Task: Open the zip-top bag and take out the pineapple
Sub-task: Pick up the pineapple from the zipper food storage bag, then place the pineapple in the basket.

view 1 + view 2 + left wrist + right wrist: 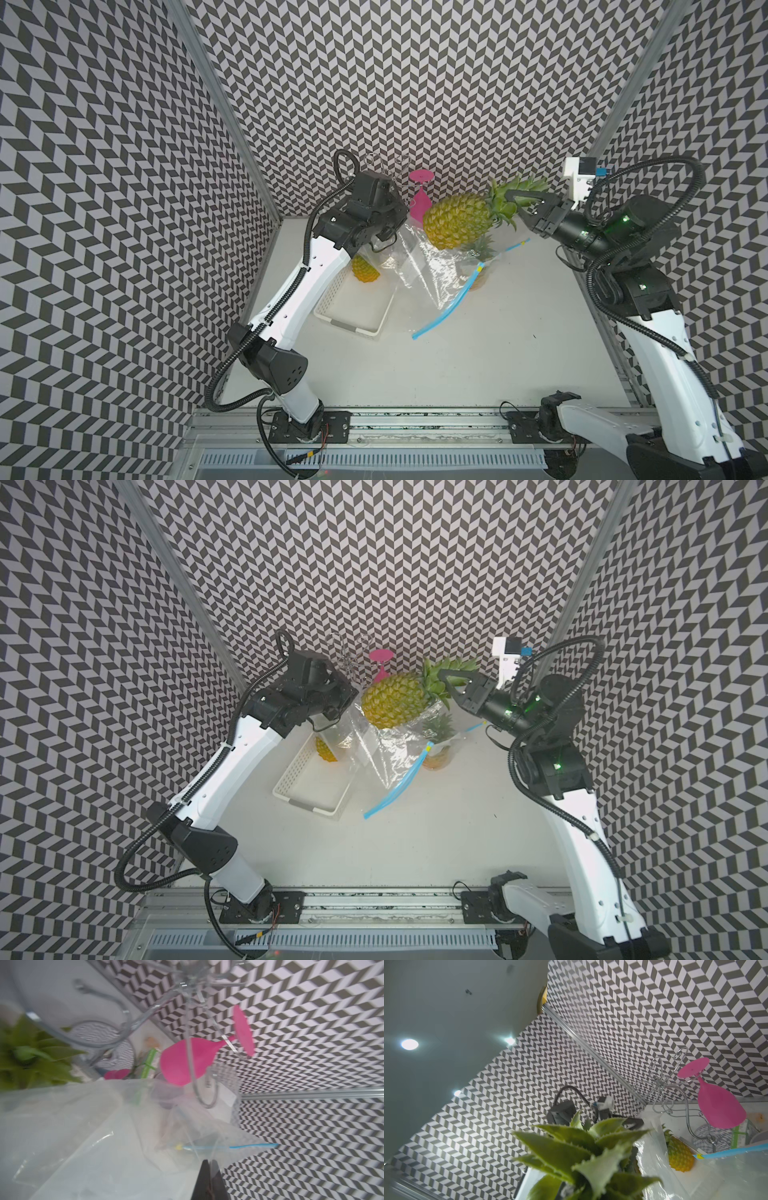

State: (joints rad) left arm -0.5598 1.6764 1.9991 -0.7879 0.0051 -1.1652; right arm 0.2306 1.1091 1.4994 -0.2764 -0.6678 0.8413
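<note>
The large pineapple (455,220) (392,704) hangs tilted on its side above the table, its underside against crumpled film. My right gripper (515,205) (448,684) is shut on its green crown (591,1147), whose leaves hide the jaws in the right wrist view. The clear zip-top bag (424,270) (374,754) (83,1126) droops below the fruit, and its blue zip strip (449,307) (395,791) trails toward the table's middle. My left gripper (210,1164) is shut on the bag's film and holds that side up; in both top views the wrist hides it.
A white basket (349,328) (307,802) below the left arm holds a small pineapple (365,270) (680,1156). Another small pineapple (478,266) shows through the bag. A pink glass (420,199) (716,1105) hangs on a wire rack (345,654) by the back wall.
</note>
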